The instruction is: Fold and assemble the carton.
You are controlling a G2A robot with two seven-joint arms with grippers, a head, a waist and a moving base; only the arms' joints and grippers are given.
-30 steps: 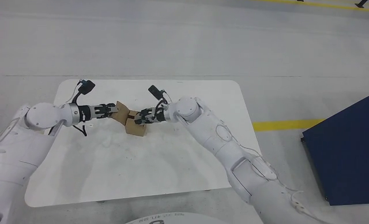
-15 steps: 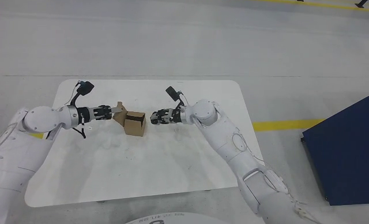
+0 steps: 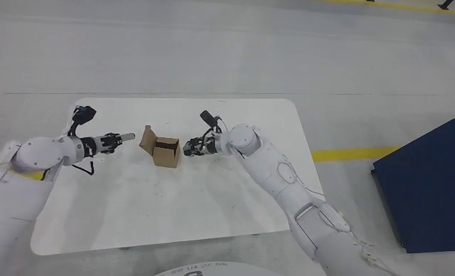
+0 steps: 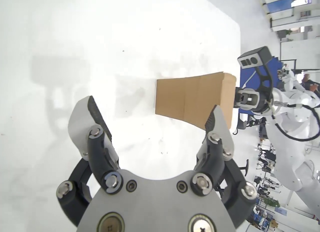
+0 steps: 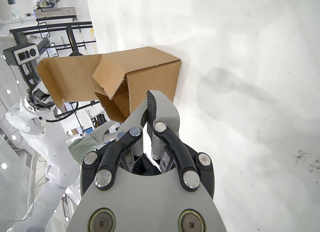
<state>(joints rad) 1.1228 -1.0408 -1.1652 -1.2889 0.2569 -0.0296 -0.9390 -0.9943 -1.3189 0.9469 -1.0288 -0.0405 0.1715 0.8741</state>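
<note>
Pulling away from the carton [image 3: 165, 151], the left gripper [image 3: 121, 138] is now hanging well apart from it toward the left of the top view, where half a second ago it was at the raised flap. The right gripper [image 3: 187, 148] has edged back in and is sitting just beside the carton's right side; whether it is touching cannot be told.

In the left wrist view, the left gripper [image 4: 153, 104] is holding its fingers spread wide with nothing between them, and the carton [image 4: 192, 97] is lying beyond them. In the right wrist view, the right gripper [image 5: 149, 95] is keeping its fingers pressed together, gripping nothing, with the carton [image 5: 140, 72] showing its loose flaps and open end.

The carton is resting on the white table [image 3: 178, 205], left of centre in the top view, one flap standing up on its left side. The tabletop is showing faint scuffs and dark specks [image 5: 303, 155]. Around it, pale grey floor [image 3: 249, 48] is stretching away, with a yellow line [image 3: 352, 154] and a dark blue panel [image 3: 419, 183] at the right edge.
</note>
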